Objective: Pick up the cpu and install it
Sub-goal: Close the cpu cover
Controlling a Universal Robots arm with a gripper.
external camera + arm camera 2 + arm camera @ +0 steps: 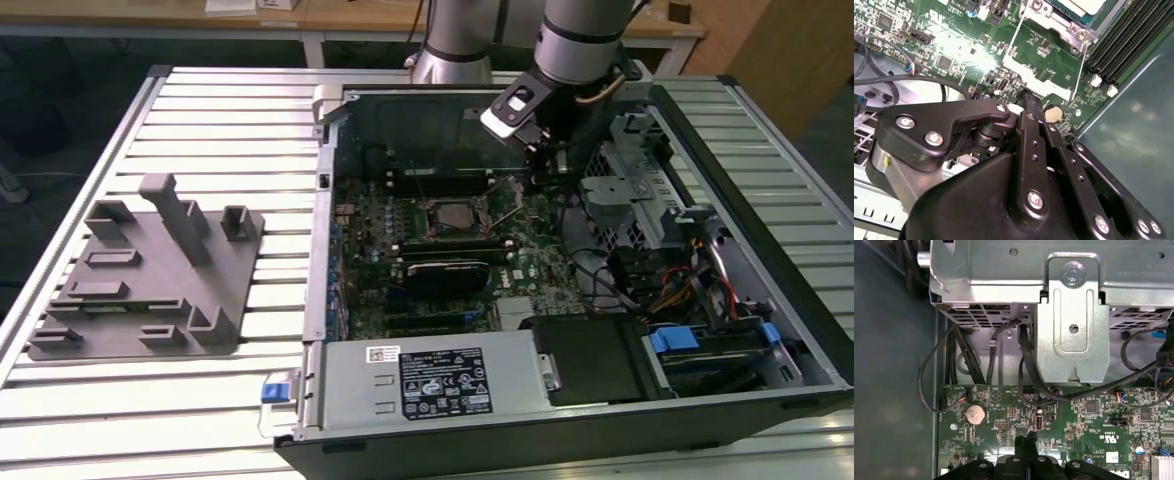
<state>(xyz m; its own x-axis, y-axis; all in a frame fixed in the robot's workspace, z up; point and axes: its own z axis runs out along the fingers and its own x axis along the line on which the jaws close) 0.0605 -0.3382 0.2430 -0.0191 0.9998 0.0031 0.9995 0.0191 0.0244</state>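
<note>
My claw (pixel 1028 439) hung pressed together above the motherboard (pixel 1094 415) — the cpu (pixel 455 213) lay nearby, in its socket.

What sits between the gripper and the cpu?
In the second wrist view, a stretch of green motherboard with small components, bordered by the socket's thin wire lever, lies between the gripper and the cpu.

One open computer case (pixel 561 445), one motherboard (pixel 367 250), one cpu (pixel 454 213), one grey fixture plate (pixel 147 292), one coin cell (pixel 975 414).

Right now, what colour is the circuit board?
The circuit board is green, clearest in the first wrist view.
</note>
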